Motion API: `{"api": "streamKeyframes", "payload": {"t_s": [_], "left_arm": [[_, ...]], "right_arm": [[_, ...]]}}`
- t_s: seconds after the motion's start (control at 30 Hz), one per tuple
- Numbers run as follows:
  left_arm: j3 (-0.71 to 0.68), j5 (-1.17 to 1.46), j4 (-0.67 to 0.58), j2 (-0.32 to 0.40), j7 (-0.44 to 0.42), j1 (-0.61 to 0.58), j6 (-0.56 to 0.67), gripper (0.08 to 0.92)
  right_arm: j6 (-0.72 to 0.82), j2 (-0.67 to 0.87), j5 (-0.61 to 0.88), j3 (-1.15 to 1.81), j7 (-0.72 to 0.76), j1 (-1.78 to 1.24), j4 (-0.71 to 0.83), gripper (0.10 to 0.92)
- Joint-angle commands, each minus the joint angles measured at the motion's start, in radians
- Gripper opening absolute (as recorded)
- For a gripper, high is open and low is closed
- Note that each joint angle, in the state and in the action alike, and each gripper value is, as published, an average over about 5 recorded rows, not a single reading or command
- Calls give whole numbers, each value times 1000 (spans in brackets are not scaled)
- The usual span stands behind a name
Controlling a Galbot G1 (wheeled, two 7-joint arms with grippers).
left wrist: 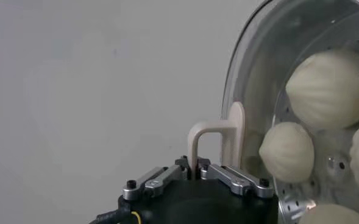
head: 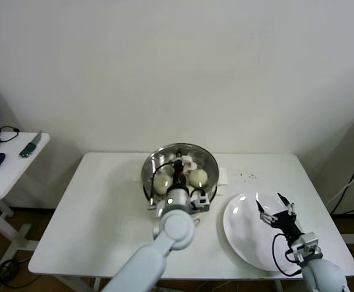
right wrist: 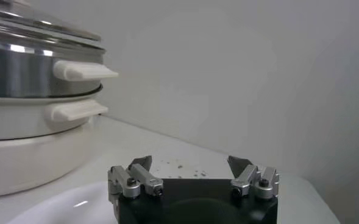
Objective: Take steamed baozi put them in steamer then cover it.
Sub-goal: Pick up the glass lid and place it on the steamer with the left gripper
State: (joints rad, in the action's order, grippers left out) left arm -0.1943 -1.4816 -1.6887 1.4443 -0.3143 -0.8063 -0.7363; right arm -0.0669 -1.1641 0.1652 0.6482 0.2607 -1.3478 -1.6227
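Observation:
The steamer (head: 208,163) stands at the table's back middle on its white base (right wrist: 33,152). Several baozi (left wrist: 331,88) lie inside on the perforated tray, and two show in the head view (head: 162,181). The glass cover (head: 189,149) is just above the steamer's rim (right wrist: 39,27). My left gripper (head: 178,174) is over the cover's centre, shut on its cream-white bar handle (left wrist: 219,137). My right gripper (head: 275,210) is open and empty, low over the white plate (head: 250,240) at the right.
Dark crumbs (head: 247,177) lie on the white table (head: 104,207) behind the plate. The steamer's side handles (right wrist: 85,71) stick out toward the plate. A small side table (head: 6,170) with a mouse stands at the far left.

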Motion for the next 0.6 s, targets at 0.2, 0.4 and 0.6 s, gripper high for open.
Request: {"api": "streamKeyframes", "payload": {"t_s": [0.2,0.4,0.6], "left_arm": [[-14,5,54,12,23,15,-49,150],[-15,6,65,13,32,15,-49,150],[-14,14,71,16,41,12,-49,150]], "right_arm": [[-8,-10,-17,-1,20,-3,-2,823],[-10,-13,-18,2,26,-5,-3,823],[-12,-18,-20,5,33,-8,-3,823]]}}
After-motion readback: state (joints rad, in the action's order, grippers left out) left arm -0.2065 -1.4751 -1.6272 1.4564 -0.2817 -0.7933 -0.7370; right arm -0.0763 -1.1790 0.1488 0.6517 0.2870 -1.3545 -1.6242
